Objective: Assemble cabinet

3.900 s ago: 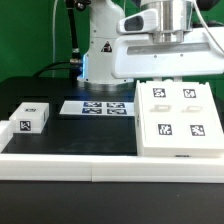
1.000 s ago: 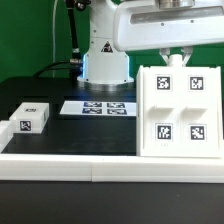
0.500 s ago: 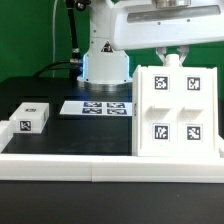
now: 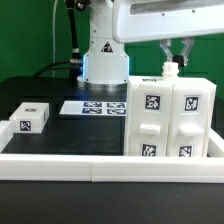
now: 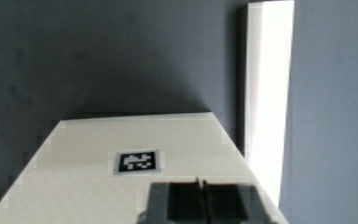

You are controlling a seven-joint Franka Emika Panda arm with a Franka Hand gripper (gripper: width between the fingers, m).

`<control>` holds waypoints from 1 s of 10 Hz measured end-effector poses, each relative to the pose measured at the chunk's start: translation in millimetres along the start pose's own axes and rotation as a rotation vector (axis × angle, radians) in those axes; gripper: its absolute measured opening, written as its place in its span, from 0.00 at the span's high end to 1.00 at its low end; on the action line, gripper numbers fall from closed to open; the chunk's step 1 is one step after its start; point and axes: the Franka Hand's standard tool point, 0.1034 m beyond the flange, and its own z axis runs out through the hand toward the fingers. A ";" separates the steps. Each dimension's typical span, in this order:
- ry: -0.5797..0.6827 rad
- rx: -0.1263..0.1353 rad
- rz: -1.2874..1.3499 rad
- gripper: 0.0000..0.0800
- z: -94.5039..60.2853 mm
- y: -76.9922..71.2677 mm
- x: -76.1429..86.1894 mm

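Observation:
The cabinet (image 4: pixel 170 120), a large white box body with black-and-white tags, stands upright on the black table at the exterior view's right, against the border rail. My gripper (image 4: pixel 177 62) hangs just above its top edge, next to a small white knob there. In the wrist view the cabinet's white face with one tag (image 5: pixel 140 140) lies below my gripper (image 5: pixel 204 205). Its two dark fingers stand together with only a thin line between them and nothing held. A small tagged white block (image 4: pixel 32 117) sits on the table at the exterior view's left.
The marker board (image 4: pixel 95 106) lies flat behind the middle of the table. The long low white border rail (image 4: pixel 60 165) runs along the front and also shows in the wrist view (image 5: pixel 270 80). The arm's base (image 4: pixel 105 60) stands at the back.
The cabinet went from lying low to tilted up under my gripper, and now stands upright showing the same tagged face. My gripper is off it, slightly higher.

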 end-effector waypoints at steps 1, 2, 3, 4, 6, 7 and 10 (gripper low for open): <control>-0.001 0.000 0.000 1.00 0.3 0.1 -0.2; -0.001 0.000 0.000 1.00 0.4 0.1 -0.2; -0.001 0.000 0.000 0.84 0.4 0.1 -0.2; -0.001 0.000 0.000 0.67 0.4 0.1 -0.3; -0.001 0.000 0.000 0.44 0.4 0.1 -0.3; -0.001 0.000 0.000 0.27 0.4 0.1 -0.3; -0.001 0.000 0.000 0.02 0.4 0.1 -0.3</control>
